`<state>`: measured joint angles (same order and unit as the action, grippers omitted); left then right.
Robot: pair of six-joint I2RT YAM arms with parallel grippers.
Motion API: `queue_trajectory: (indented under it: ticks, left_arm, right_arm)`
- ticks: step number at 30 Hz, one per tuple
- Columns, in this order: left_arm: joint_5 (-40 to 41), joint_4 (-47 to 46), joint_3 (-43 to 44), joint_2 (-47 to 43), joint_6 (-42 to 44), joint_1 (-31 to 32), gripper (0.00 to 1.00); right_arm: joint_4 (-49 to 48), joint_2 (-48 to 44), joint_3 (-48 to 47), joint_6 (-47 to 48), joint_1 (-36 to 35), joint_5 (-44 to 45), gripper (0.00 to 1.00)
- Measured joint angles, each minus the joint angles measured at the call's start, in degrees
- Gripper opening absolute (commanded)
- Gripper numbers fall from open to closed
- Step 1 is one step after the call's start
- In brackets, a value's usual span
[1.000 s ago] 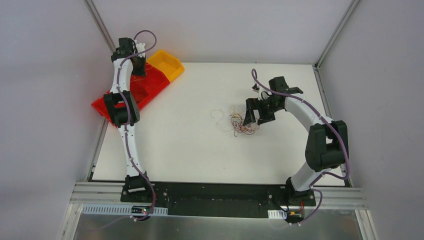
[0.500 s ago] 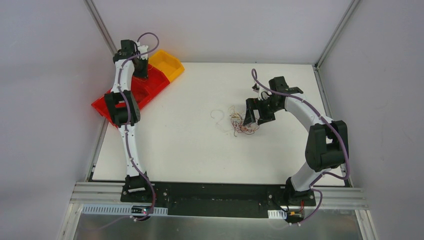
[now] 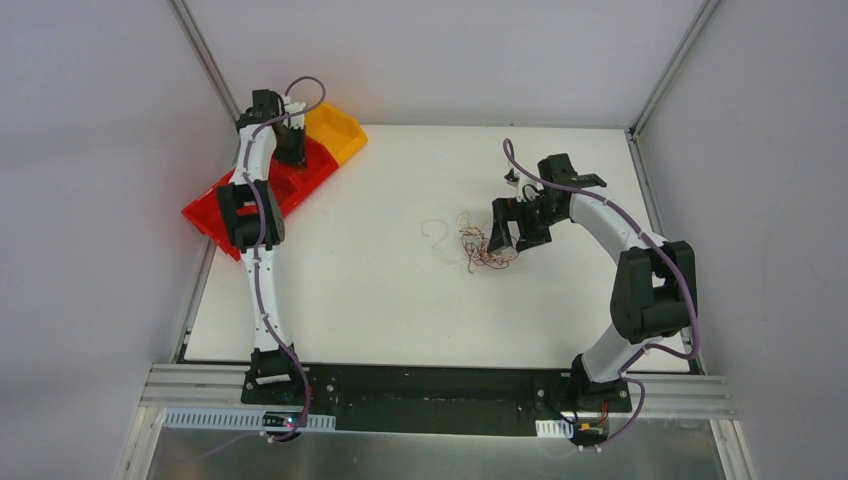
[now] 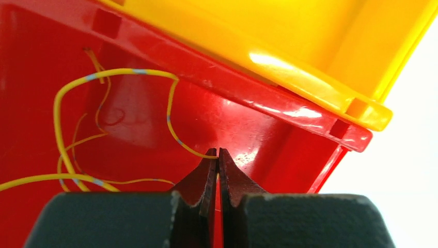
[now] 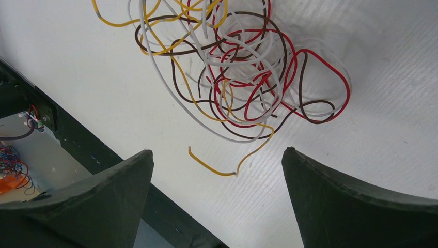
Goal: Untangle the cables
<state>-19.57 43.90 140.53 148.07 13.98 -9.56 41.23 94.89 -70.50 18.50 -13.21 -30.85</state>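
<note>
The cables form a tangle (image 3: 482, 245) of red, white, brown and yellow wires in the middle of the white table, seen close in the right wrist view as the same tangle (image 5: 243, 77). A loose white strand (image 3: 437, 232) lies just left of it. My right gripper (image 3: 500, 235) (image 5: 218, 151) hovers at the tangle's right side, open wide, with nothing between its fingers. My left gripper (image 3: 293, 152) (image 4: 217, 151) is inside the red bin (image 4: 248, 108), shut on the end of a yellow cable (image 4: 113, 73) that loops across the bin floor.
The red bin (image 3: 300, 185) lies at the table's far left corner, with a yellow bin (image 3: 335, 128) (image 4: 289, 36) against its far end. Thin yellow strands lie in the red bin. The table's black front edge (image 5: 77, 139) shows below the right fingers.
The left wrist has shifted slightly to the right over the red bin. The right arm and the tangle have not moved.
</note>
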Motion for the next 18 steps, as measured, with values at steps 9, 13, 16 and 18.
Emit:
queue_trajectory:
  ticks: [9, 13, 16, 18]
  left_arm:
    - [-1.27, 2.47, -5.75, -2.34, 0.55, 2.10, 0.16]
    - [-1.16, 4.74, -7.34, -3.41, 0.50, 2.60, 0.36]
    - [-1.29, 6.14, -7.26, -4.26, 0.44, 2.34, 0.49]
    - [-1.20, 6.93, -6.82, -4.70, 0.57, 2.34, 0.57]
  right_arm:
    - [0.22, 0.00, 0.00, -0.04, 0.00, 0.02, 0.99]
    - [0.20, 0.00, 0.00, -0.04, 0.00, 0.00, 0.99]
    - [0.20, 0.00, 0.00, -0.11, 0.00, -0.02, 0.99]
    - [0.17, 0.00, 0.00, -0.20, 0.00, -0.04, 0.99]
